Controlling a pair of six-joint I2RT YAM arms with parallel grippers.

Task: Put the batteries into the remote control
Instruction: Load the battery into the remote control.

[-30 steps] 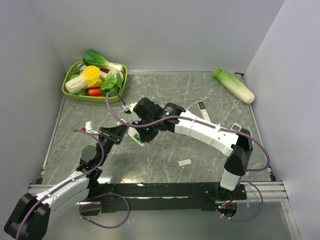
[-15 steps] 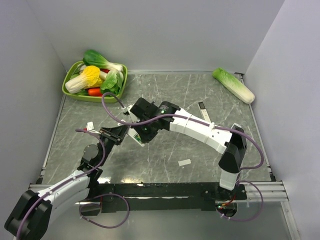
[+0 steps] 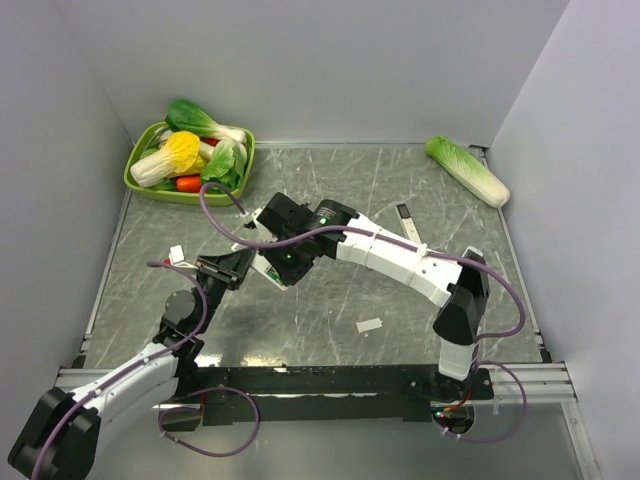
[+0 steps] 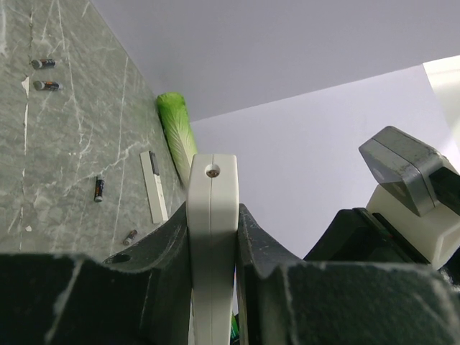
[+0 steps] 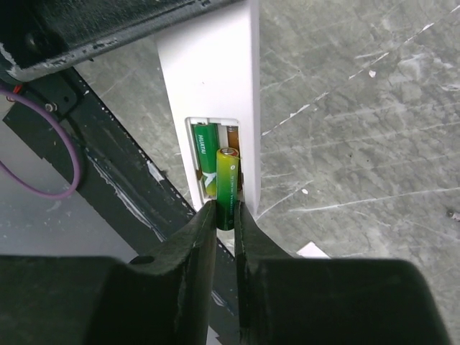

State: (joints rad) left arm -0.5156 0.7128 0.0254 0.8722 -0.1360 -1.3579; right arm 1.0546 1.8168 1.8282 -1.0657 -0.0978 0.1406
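My left gripper [image 3: 228, 270] is shut on the long white remote control [image 4: 212, 230] and holds it on edge above the table; it also shows in the top view [image 3: 272, 270]. In the right wrist view the remote's back [image 5: 215, 79] faces me with its recess open. One green battery [image 5: 205, 154] lies seated in the left slot. My right gripper [image 5: 226, 212] is shut on a second green battery [image 5: 229, 180]. Its top end is in the right slot and its lower end is between my fingers.
A green tray [image 3: 140, 182] of vegetables stands at the back left. A napa cabbage [image 3: 467, 170] lies at the back right. A white cover strip [image 4: 153, 185] and small dark cells [image 4: 99, 188] lie on the table. A white scrap [image 3: 370, 325] lies near the front.
The right arm has shifted a little to the left, but its gripper has stayed in place at the remote. The left arm and the remote have barely moved.
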